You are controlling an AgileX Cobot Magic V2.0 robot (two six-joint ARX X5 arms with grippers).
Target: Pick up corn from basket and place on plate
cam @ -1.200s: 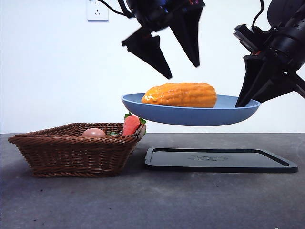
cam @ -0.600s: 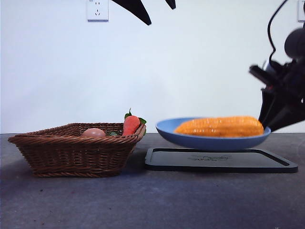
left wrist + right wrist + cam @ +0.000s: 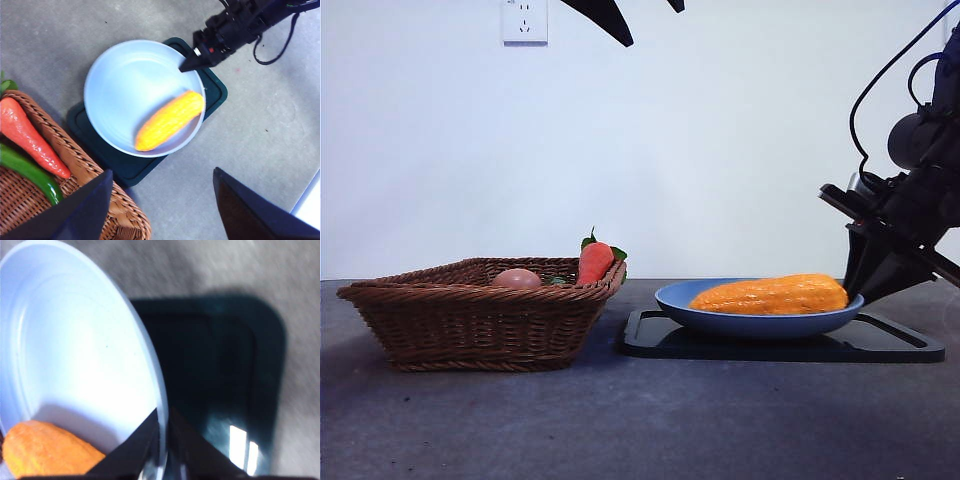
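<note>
The orange-yellow corn (image 3: 772,295) lies in the blue plate (image 3: 680,298), which rests on the black tray (image 3: 650,338). My right gripper (image 3: 860,295) is shut on the plate's right rim (image 3: 161,410), one jaw inside and one outside. From above, the corn (image 3: 170,120) lies near the plate's (image 3: 120,85) edge. My left gripper (image 3: 160,210) is open and empty, high over the table between basket and tray; only its tips (image 3: 610,20) show at the top of the front view. The wicker basket (image 3: 470,320) stands left of the tray.
In the basket lie a red-orange carrot (image 3: 595,262), a pinkish egg (image 3: 516,279) and a green vegetable (image 3: 30,172). The basket's corner (image 3: 127,215) nearly meets the tray (image 3: 212,92). A wall socket (image 3: 524,20) is on the back wall.
The right gripper has lowered the plate with the corn from mid-air onto the black tray. The left gripper rose away to the top of the front view.
</note>
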